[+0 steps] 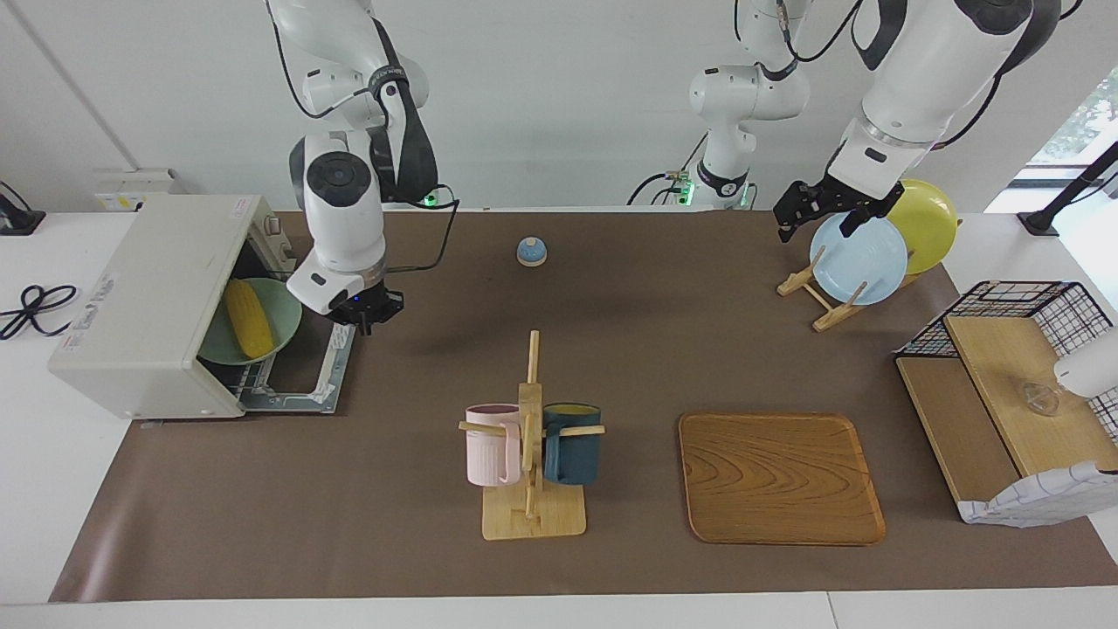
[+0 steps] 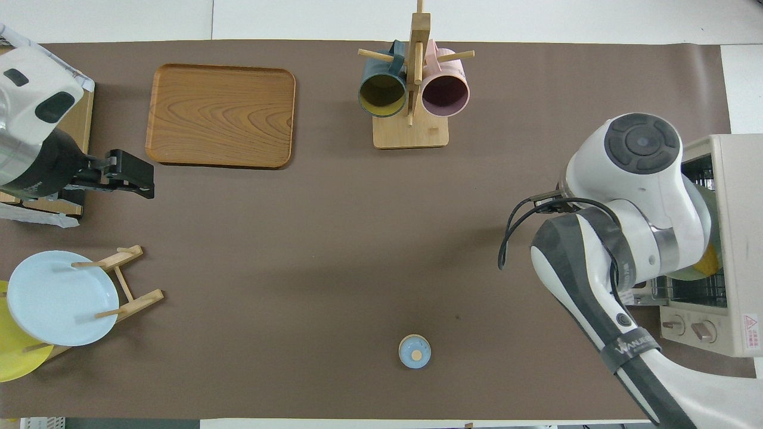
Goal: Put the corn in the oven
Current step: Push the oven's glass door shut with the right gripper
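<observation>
Facing view: corn (image 1: 247,318) lies on a green plate (image 1: 281,325) inside the oven (image 1: 153,301), on the rack, cob fully clear of any grip. Oven door (image 1: 301,377) is dropped open flat on the worktop (image 1: 611,288). Right pincer (image 1: 367,311) hangs over the door's outer edge, just beside the oven mouth, holding nothing; can't tell how wide its fingers stand. Left pincer (image 1: 821,210) waits over the plate rack (image 1: 830,301), well away from the oven, fingers spread, empty.

Overhead view: right arm covers most of the oven (image 2: 730,238) mouth; only a sliver of corn (image 2: 708,262) and plate shows. Left pincer (image 2: 128,179) parted, empty.

Judgement: placing looks done. To finish cleanly, lift the right pincer straight away from the oven, clear of door and plate rim.
</observation>
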Robot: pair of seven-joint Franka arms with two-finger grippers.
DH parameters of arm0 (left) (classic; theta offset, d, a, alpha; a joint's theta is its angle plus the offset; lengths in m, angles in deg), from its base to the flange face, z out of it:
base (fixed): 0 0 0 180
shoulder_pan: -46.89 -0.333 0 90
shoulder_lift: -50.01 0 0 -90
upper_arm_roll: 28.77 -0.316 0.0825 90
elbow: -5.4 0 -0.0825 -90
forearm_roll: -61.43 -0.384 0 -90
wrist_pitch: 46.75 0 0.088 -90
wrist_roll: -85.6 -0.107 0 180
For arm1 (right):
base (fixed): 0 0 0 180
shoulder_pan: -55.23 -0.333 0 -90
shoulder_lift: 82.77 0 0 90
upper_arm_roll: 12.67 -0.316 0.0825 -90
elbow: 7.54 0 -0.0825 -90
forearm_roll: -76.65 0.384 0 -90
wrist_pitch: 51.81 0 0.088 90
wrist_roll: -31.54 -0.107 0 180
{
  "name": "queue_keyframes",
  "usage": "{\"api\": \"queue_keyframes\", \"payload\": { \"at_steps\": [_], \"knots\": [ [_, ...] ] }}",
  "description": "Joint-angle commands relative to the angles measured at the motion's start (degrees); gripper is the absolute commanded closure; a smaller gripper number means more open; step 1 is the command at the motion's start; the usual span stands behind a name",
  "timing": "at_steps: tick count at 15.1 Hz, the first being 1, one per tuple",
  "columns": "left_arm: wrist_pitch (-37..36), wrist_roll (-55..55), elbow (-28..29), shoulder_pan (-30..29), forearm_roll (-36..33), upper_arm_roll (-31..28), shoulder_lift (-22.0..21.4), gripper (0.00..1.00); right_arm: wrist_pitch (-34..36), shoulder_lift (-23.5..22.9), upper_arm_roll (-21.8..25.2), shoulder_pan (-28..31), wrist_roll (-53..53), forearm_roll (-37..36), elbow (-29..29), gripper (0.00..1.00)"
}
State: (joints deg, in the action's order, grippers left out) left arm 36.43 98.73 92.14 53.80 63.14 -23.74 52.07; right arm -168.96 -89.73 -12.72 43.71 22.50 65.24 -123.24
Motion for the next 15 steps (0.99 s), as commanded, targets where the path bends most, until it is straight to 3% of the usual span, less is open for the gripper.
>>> {"api": "queue_keyframes", "payload": {
  "at_steps": [1,8,15],
  "knots": [
    [0.93,0.05,1.50,-0.67,-0.48,0.25,-1.27,0.00,-2.38,-1.11,0.14,-0.86,-1.33,0.78,-1.55,0.97],
    [1.81,-0.04,1.59,-0.67,-0.47,0.25,-1.27,0.00,-7.47,-2.96,0.31,1.41,-3.01,0.07,-8.22,0.97],
    [1.55,0.05,1.59,-0.59,-0.47,0.16,-1.27,0.00,-4.49,-3.49,0.40,1.59,-5.03,-6.24,-8.49,0.98]
  ]
}}
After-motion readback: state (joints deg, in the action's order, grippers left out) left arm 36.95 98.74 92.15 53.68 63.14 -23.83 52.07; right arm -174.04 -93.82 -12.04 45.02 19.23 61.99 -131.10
